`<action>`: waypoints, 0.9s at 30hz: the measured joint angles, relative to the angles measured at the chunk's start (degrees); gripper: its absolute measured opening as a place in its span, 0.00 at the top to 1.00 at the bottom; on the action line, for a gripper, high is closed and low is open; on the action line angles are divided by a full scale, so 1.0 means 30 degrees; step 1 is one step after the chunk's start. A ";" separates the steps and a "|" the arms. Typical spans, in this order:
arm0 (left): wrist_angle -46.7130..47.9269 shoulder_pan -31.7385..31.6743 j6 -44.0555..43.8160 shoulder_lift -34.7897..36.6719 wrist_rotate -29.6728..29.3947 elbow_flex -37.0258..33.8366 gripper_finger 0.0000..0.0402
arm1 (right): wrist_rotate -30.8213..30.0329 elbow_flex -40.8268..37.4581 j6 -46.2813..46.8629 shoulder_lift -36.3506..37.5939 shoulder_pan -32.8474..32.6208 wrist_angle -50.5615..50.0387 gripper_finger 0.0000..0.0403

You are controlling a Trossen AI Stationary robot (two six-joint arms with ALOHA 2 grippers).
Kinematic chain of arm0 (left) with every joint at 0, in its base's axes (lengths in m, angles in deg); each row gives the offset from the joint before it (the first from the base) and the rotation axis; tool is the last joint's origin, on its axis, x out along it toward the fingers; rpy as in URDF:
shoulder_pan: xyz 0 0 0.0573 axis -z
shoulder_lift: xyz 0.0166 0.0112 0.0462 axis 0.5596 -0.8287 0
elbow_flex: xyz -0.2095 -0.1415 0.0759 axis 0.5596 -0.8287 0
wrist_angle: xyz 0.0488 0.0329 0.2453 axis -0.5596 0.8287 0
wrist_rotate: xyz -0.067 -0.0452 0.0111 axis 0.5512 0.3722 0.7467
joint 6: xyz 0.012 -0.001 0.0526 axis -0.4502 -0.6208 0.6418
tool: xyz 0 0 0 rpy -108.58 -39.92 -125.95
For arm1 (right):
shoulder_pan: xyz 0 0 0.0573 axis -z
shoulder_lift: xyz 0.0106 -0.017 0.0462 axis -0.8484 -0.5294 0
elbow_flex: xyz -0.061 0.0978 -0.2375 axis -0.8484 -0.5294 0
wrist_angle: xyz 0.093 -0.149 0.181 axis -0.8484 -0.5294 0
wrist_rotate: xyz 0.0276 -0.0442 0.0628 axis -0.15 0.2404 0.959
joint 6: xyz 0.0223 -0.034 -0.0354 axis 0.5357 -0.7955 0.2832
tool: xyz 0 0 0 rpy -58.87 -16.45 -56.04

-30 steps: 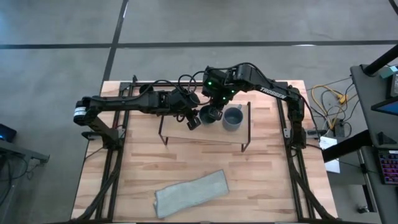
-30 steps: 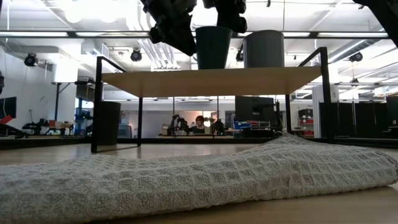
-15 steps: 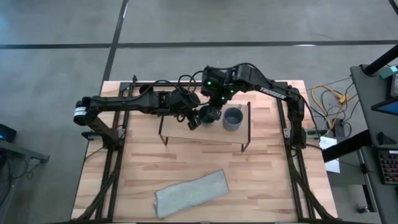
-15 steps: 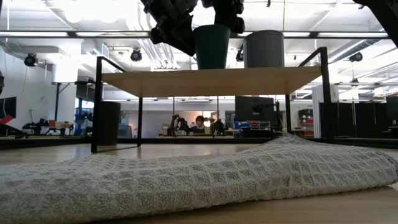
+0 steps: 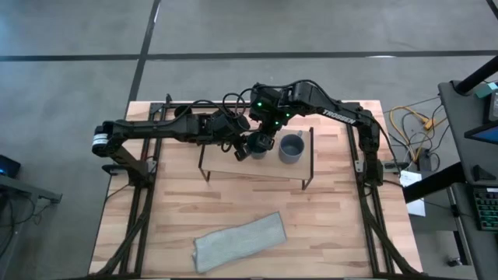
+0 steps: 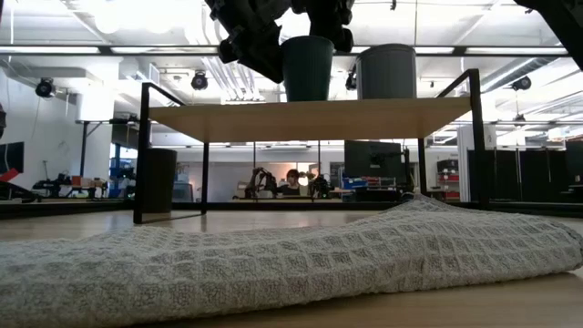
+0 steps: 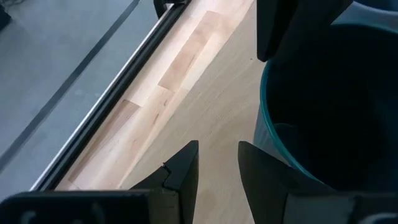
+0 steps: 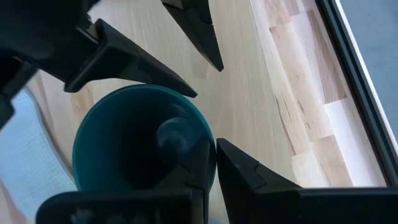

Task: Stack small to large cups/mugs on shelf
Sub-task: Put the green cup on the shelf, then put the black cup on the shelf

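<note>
Right wrist view is showing us pinching the rim of the dark teal-green cup [image 8: 140, 146]: the right gripper [image 8: 208, 171] has one finger inside the mouth and one outside against the wall, the two nearly together with only the cup's wall between them. We judge the cup to be rigid and fairly light, probably smooth and a little slippery, so a one-sided rim pinch is likely to let it swing or tilt if we move fast; keeping it upright and slow seems wise. In the low view the dark teal-green cup [image 6: 307, 67] is sitting at or just above the top of the shelf [image 6: 310, 118], and we cannot tell whether it is touching. Just beside it the grey-blue mug [image 6: 386, 71] is standing on the same board, with its handle turned toward the back of the table in the high view [image 5: 292, 147]. The left gripper [image 7: 217, 165] is hovering close on the cup's other side, its fingers parted by a small gap and holding nothing. A folded cloth [image 5: 240, 242] is lying at the near part of the table [image 5: 171, 210].
</note>
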 joint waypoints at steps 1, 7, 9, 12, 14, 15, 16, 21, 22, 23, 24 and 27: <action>0.0016 -0.0009 0.0163 0.0000 -0.0011 0.0000 0.75 | 0.0000 0.0027 0.0088 0.0034 0.0000 0.0007 0.94; 0.0047 -0.0016 0.0228 0.0007 -0.0033 0.0015 0.75 | 0.0000 0.0228 0.0290 0.0214 0.0000 -0.0030 0.94; 0.0096 -0.0016 0.0228 0.0007 -0.0040 0.0022 0.75 | -0.0014 0.0232 0.0304 0.0317 0.0000 -0.0037 0.94; 0.0352 -0.0023 0.0246 0.0036 -0.0317 0.0022 0.75 | -0.0081 0.0292 0.0297 0.0364 0.0000 -0.0090 0.94; 0.0917 -0.0036 0.0410 0.0116 -0.1058 0.0022 0.75 | -0.0110 0.0442 0.0297 0.0364 0.0000 -0.0206 0.94; 0.1249 -0.0059 0.0578 0.0223 -0.1488 0.0022 0.75 | -0.0110 0.0587 0.0297 0.0364 0.0000 -0.0227 0.94; 0.1682 -0.0078 0.0795 0.0358 -0.1907 0.0022 0.75 | -0.0110 0.0742 0.0308 0.0364 -0.0007 -0.0216 0.94; 0.4496 -0.0199 0.0947 0.1489 -0.3304 0.0512 0.75 | -0.0108 0.1666 0.0538 0.0575 -0.0102 -0.0521 0.94; 0.5229 -0.0273 0.0905 0.1824 -0.3309 0.0693 0.75 | -0.0093 0.1536 0.0726 0.0849 -0.0124 -0.0509 0.94; 0.6041 -0.0353 0.0879 0.2175 -0.3316 0.0873 0.75 | -0.0026 0.1536 0.0987 0.1016 -0.0182 -0.0664 0.94; 0.6780 -0.0445 0.0864 0.2558 -0.3319 0.1025 0.75 | 0.0017 0.1542 0.1200 0.1282 -0.0249 -0.0788 0.94; 0.8816 -0.1015 0.0487 0.3665 -0.3313 0.1491 0.75 | 0.0058 0.1550 0.1611 0.1988 -0.0512 -0.1458 0.94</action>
